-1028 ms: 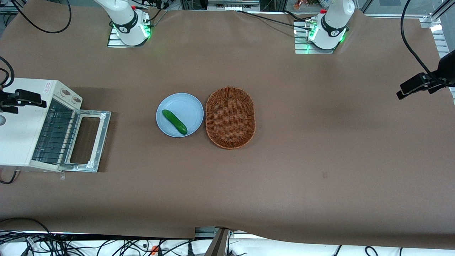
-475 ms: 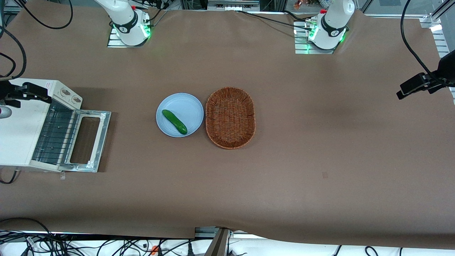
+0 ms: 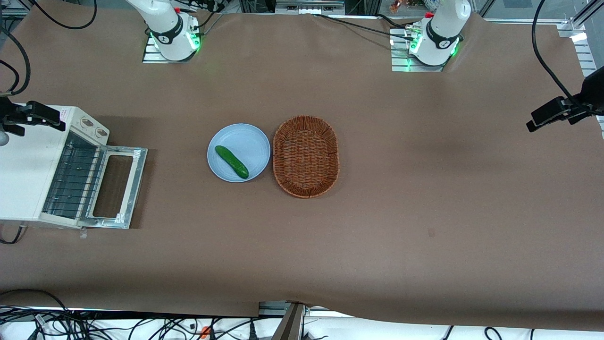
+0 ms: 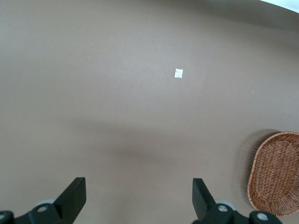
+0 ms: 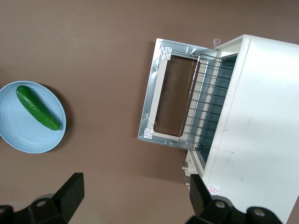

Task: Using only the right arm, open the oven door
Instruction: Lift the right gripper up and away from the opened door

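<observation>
Two fingers of the end effector (image 3: 21, 118) spread wide in the front view, holding nothing, as it hangs above the top of the cream-white toaster oven (image 3: 23, 170) at the working arm's end of the bench (image 3: 424, 189). Below it and nearer the front camera, the oven door (image 3: 118, 186) lies dropped fully open, flat over the bench, metal inner frame up, with the wire rack (image 3: 73, 182) showing in the oven's mouth. Well away from the end effector toward the parked arm's end, a blue plate (image 3: 245, 137) carries a cucumber (image 3: 231, 161), and a wicker basket (image 3: 306, 156) sits just beside the plate.

From the right wrist, the end effector (image 5: 135, 198) is seen with fingers (image 5: 70, 193) far apart and empty. Under it the oven door (image 5: 156, 100) lies flat in front of the toaster oven (image 5: 252, 126), glass window showing the brown bench (image 5: 93, 37) through it. The plate (image 5: 23, 130) with the cucumber (image 5: 38, 107) sits well apart from the door.

From the left wrist, only bare bench (image 4: 117, 93) and the basket (image 4: 275, 172) show.
</observation>
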